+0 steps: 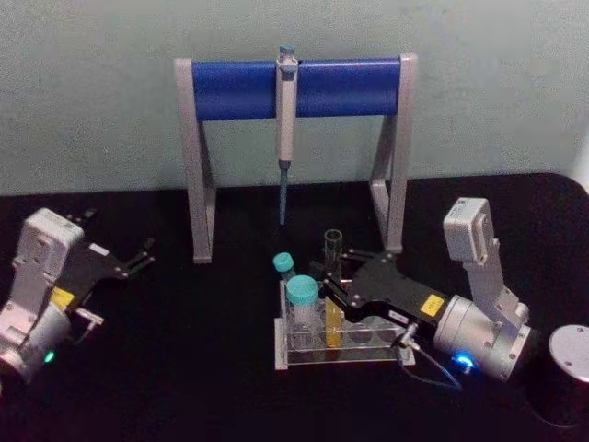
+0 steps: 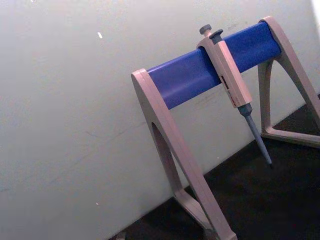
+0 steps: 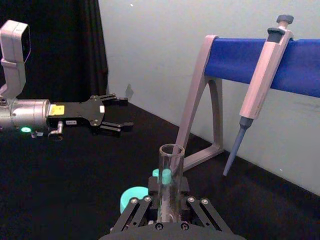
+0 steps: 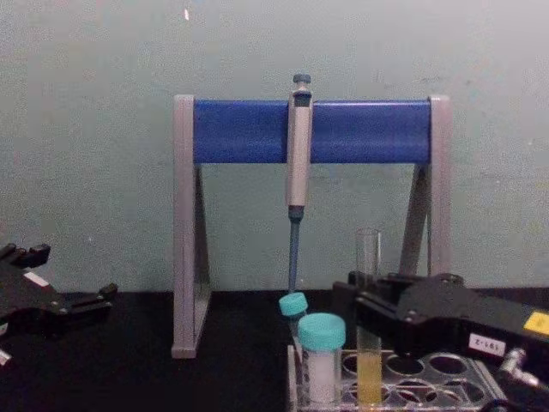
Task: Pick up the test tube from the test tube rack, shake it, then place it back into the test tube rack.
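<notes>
The test tube (image 1: 332, 244) is a slim clear glass tube with yellow-orange liquid in its lower part. It stands upright in the low clear test tube rack (image 1: 368, 354) at the table's front centre. My right gripper (image 1: 333, 276) reaches in from the right and is shut on the test tube at mid-height. In the right wrist view the test tube (image 3: 171, 165) rises between the right gripper (image 3: 171, 210) fingers. From the chest view the test tube (image 4: 369, 249) sticks up above the gripper, its base in the rack (image 4: 412, 378). My left gripper (image 1: 143, 256) rests open at the far left, holding nothing.
Two teal-capped white vials (image 1: 302, 295) stand in the rack just left of the tube. Behind the rack stands a blue-and-grey pipette stand (image 1: 230, 87) with a grey-blue pipette (image 1: 286, 138) hanging from it. A dark cylinder (image 1: 566, 368) sits at the right edge.
</notes>
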Action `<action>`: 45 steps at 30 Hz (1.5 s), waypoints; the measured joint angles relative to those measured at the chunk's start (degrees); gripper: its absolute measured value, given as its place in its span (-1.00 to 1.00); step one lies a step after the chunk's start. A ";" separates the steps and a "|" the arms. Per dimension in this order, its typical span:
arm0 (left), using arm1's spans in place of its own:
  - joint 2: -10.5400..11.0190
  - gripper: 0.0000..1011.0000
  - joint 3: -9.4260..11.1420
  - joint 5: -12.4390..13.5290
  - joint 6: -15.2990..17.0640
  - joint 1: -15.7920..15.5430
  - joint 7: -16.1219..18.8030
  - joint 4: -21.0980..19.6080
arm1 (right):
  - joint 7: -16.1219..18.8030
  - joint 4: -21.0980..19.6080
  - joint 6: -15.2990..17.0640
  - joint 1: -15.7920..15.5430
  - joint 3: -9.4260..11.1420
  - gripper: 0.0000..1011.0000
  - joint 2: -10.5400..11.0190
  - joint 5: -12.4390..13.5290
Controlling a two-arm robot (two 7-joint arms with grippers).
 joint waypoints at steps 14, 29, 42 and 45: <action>0.00 0.98 0.00 0.00 0.00 0.00 0.00 0.00 | 0.05 -0.07 0.03 0.00 0.03 -0.33 0.06 0.23; 0.00 0.98 0.00 0.00 0.00 0.00 0.00 0.00 | 0.10 -0.10 0.09 0.00 0.02 0.61 0.08 0.34; 0.00 0.98 0.00 0.00 0.00 0.00 0.00 0.00 | 0.13 -0.10 0.10 0.00 0.02 0.98 0.08 0.35; 0.00 0.98 0.00 0.00 0.00 0.00 0.00 0.00 | 0.13 -0.10 0.11 0.00 0.02 0.98 0.09 0.36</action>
